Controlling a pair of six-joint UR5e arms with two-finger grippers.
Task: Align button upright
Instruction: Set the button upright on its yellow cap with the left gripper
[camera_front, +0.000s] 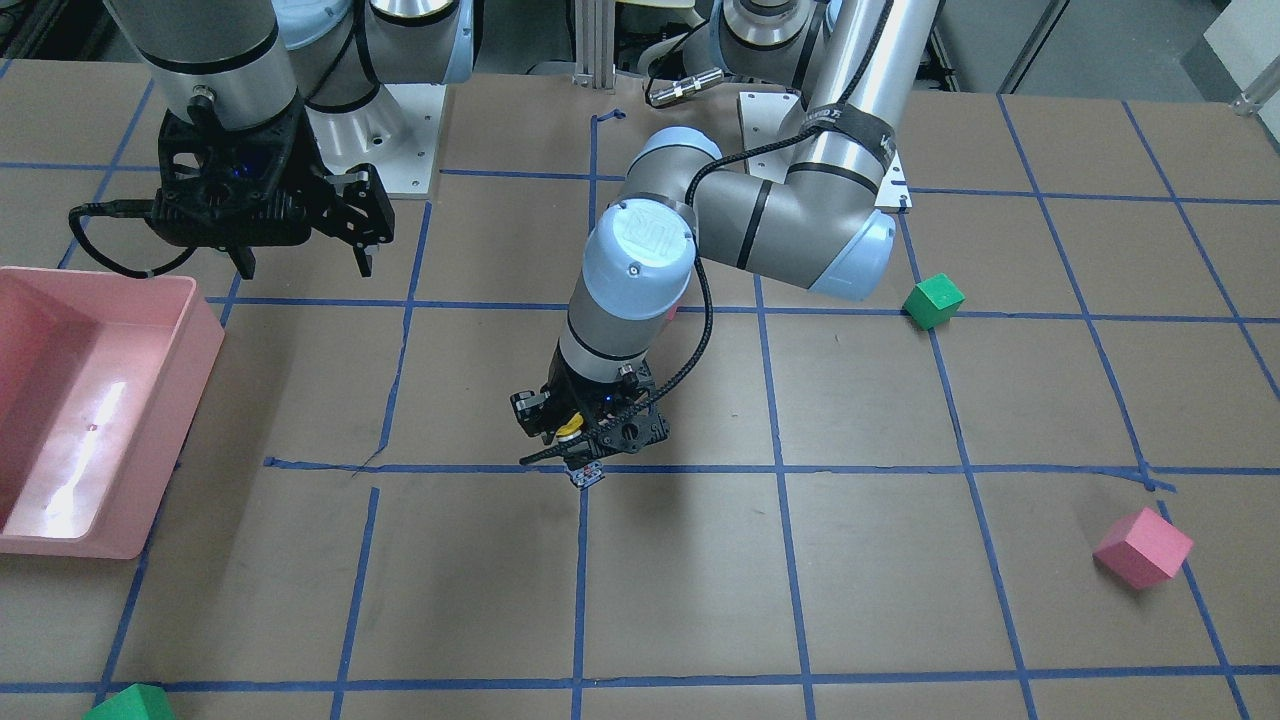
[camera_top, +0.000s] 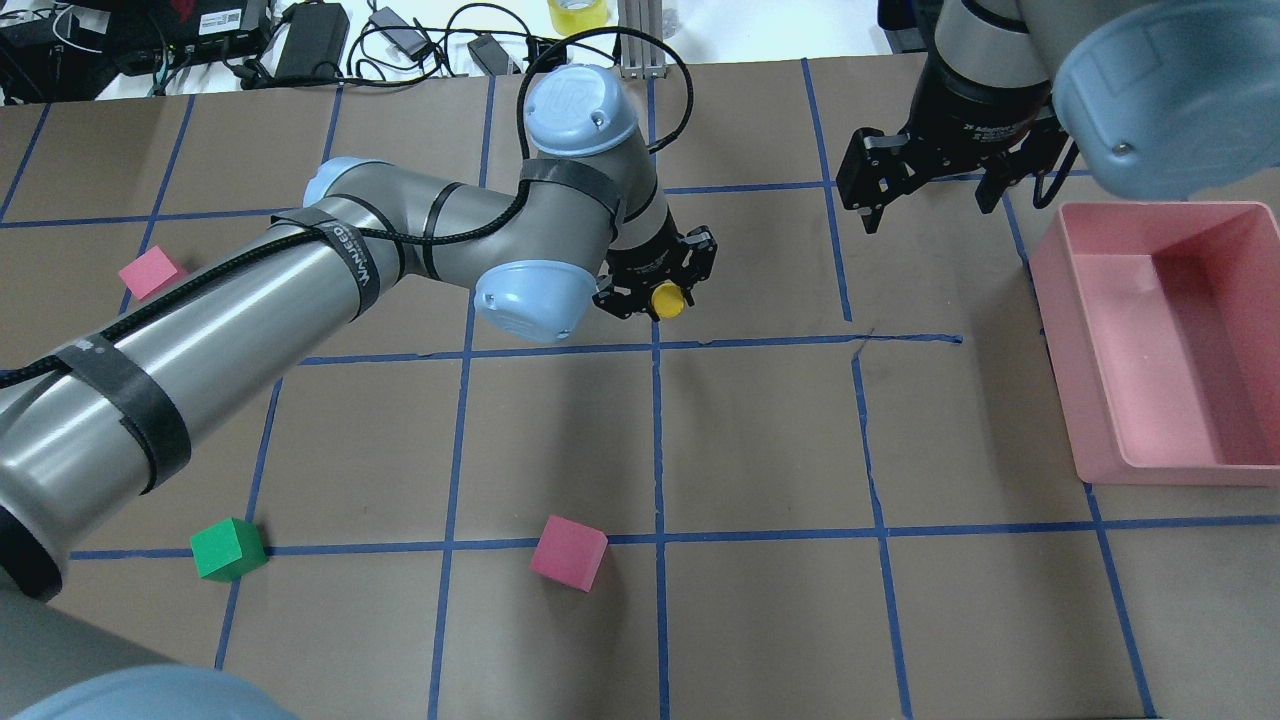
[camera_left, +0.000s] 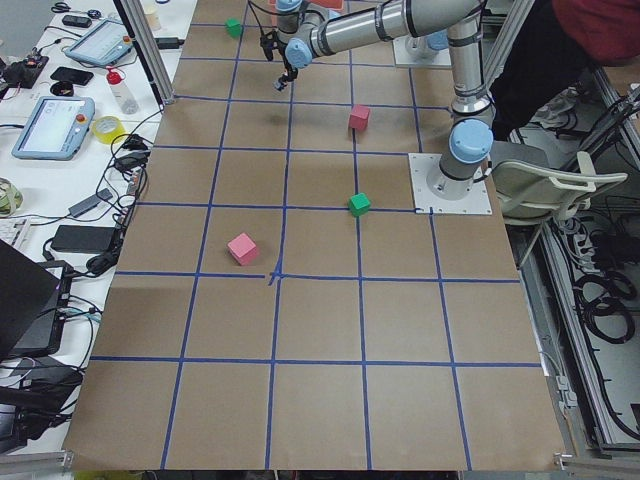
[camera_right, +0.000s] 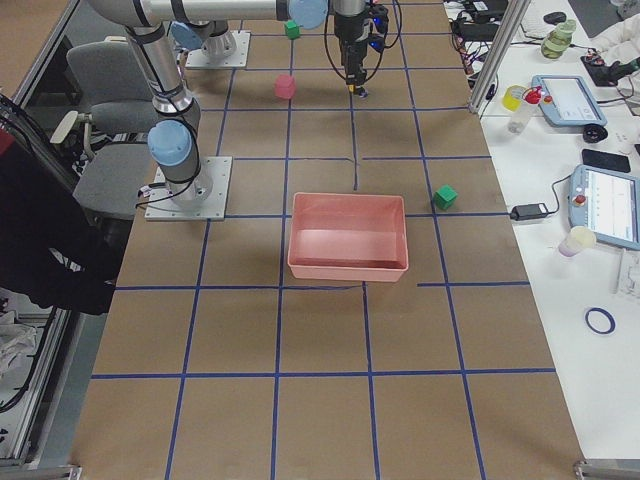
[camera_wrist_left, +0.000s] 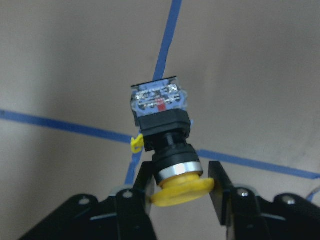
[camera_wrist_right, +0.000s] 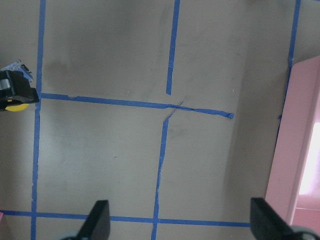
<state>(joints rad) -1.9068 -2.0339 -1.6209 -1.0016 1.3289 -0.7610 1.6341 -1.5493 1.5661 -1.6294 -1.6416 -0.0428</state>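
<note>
The button (camera_wrist_left: 162, 125) has a yellow cap, a black body and a whitish-grey base block. My left gripper (camera_wrist_left: 181, 187) is shut on the yellow cap and holds the button with the cap up and the base pointing down at the table. In the front view the left gripper (camera_front: 575, 440) is well above a crossing of blue tape lines, with the button's base (camera_front: 588, 476) just under it. The base does not touch the table. The yellow cap also shows in the overhead view (camera_top: 667, 300). My right gripper (camera_front: 300, 262) is open and empty, raised near the pink bin.
A pink bin (camera_top: 1050, 280) stands at the table's right side in the overhead view. A pink cube (camera_top: 568, 552), a green cube (camera_top: 228, 549) and another pink cube (camera_top: 152, 272) lie on the robot's left half. Another green cube (camera_front: 130, 703) lies at the front edge.
</note>
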